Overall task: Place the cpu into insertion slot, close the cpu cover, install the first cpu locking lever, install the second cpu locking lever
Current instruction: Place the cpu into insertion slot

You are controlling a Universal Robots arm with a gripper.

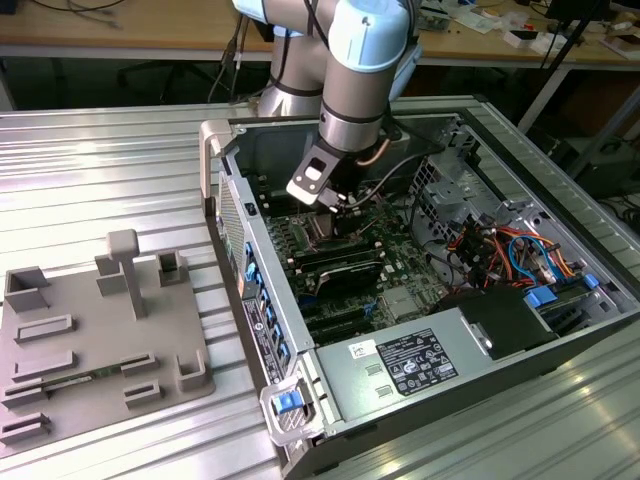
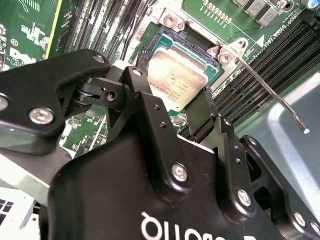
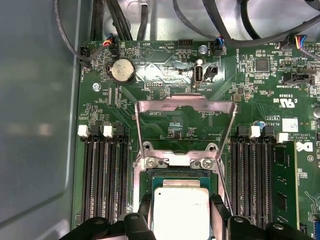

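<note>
The cpu [image 3: 181, 212], a small square chip with a silver top, lies level over the insertion slot [image 3: 180, 172] on the green board; whether it is fully seated I cannot tell. My gripper [image 3: 181, 202] is low inside the computer case [image 1: 235, 215], with its black fingertips [image 2: 136, 82] pressed against two opposite edges of the cpu [image 2: 175, 80]. The cpu cover [image 3: 185, 107], a silver frame with a cut-out centre, stands swung up at the slot's far hinge. One thin locking lever [image 2: 272, 90] sticks out free, unlatched. In the exterior view the gripper [image 1: 338, 208] hangs over the slot.
Long black memory slots [image 3: 102, 175] flank the socket on both sides. Cables [image 1: 500, 245] and a power supply [image 1: 415, 360] fill the case toward the exterior view's right. A grey fixture tray [image 1: 95, 340] lies on the ribbed metal table at the exterior view's left.
</note>
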